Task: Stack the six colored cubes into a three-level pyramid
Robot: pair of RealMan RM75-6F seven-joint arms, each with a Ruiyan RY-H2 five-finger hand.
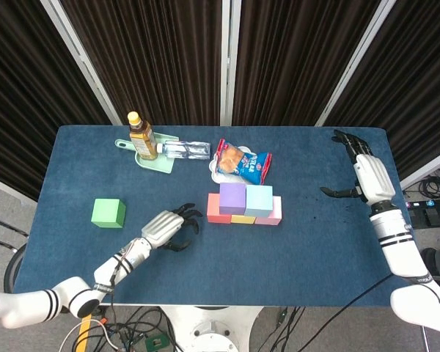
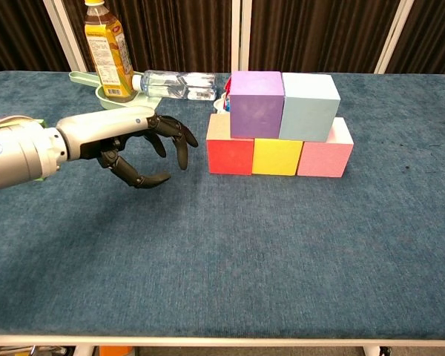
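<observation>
Head view looks down on a wide bench [image 1: 301, 249] covered in napped blue fabric, filling the middle of the frame. Near its centre sits the cube stack: a bottom row of red cube [image 2: 229, 155], yellow cube [image 2: 277, 156] and pink cube [image 2: 325, 156] touching side by side, with a purple cube [image 2: 256, 104] and a pale blue cube [image 2: 308, 106] resting on them, all matte with crisp square edges. A green cube [image 1: 108, 213] of the same kind lies alone at the left of the frame, well apart from the stack.

Left hand [image 2: 144, 144], silver-shelled with dark jointed fingers, hovers low over the fabric just left of the red cube, fingers spread and curled, holding nothing; the green cube is behind it, further left. Right hand [image 1: 364, 170] hangs at the right edge of the frame, fingers spread, empty, well apart from every cube.

At the upper left stand a tea bottle [image 1: 141, 137] with a yellow cap and a clear plastic bottle [image 1: 185, 149] lying on its side, both at a pale green scoop-shaped tray [image 1: 161, 164]. A crinkled snack bag [image 1: 242, 163] lies just behind the stack.
</observation>
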